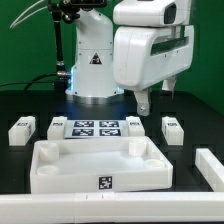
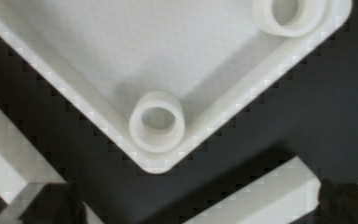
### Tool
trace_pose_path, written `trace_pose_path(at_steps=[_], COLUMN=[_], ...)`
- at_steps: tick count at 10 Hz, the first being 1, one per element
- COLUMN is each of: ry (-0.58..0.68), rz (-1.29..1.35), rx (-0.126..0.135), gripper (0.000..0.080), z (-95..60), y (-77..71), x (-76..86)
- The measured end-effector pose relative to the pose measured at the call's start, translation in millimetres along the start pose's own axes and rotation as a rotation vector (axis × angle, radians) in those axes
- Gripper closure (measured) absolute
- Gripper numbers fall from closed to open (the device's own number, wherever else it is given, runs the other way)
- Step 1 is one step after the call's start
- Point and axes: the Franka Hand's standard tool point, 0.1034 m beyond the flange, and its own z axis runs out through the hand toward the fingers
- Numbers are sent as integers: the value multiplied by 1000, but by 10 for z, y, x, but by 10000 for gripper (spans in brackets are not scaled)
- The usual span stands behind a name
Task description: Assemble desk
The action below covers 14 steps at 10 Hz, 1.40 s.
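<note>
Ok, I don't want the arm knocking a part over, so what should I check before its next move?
1. Gripper carries nothing: ok, it hangs above the table with no part in it.
2. Jaws open wide enough for a leg: ok.
3. Desk top lies flat with its rim up: ok.
4. Corner socket free: ok, it shows empty in the wrist view.
5. Legs within sight and loose: ok, they lie behind the desk top on both sides of the marker board, none fitted.
</note>
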Motion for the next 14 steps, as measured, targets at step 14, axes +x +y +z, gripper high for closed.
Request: trace_pose_path(at_steps=[14], ry=[0], rz=[-568], rx=[17], gripper=[149], z=[650], y=[-59], x=[-945])
